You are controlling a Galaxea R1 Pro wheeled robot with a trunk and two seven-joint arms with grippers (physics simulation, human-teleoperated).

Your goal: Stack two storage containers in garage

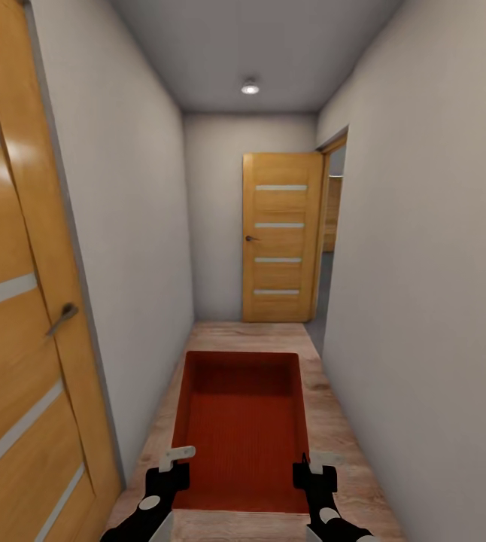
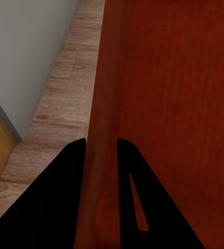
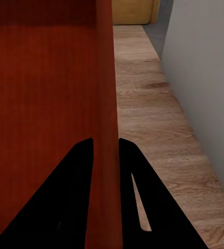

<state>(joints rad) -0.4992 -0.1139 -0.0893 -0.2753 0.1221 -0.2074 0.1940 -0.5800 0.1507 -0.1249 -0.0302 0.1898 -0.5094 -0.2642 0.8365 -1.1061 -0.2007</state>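
I carry one orange-red storage container [image 1: 243, 425] in front of me, held level above the wood-plank floor of a narrow hallway. My left gripper [image 1: 177, 457] is shut on its left wall, and the left wrist view shows the wall [image 2: 102, 155] pinched between the two black fingers. My right gripper [image 1: 308, 461] is shut on the right wall, which runs between the fingers in the right wrist view [image 3: 107, 155]. The container is empty inside.
White walls close in on both sides of the hallway. An orange wooden door [image 1: 17, 301] stands close at my left. Another orange door [image 1: 280, 237] stands open at the far end beside a doorway [image 1: 332, 233] on the right. Wood floor [image 1: 333, 421] runs ahead.
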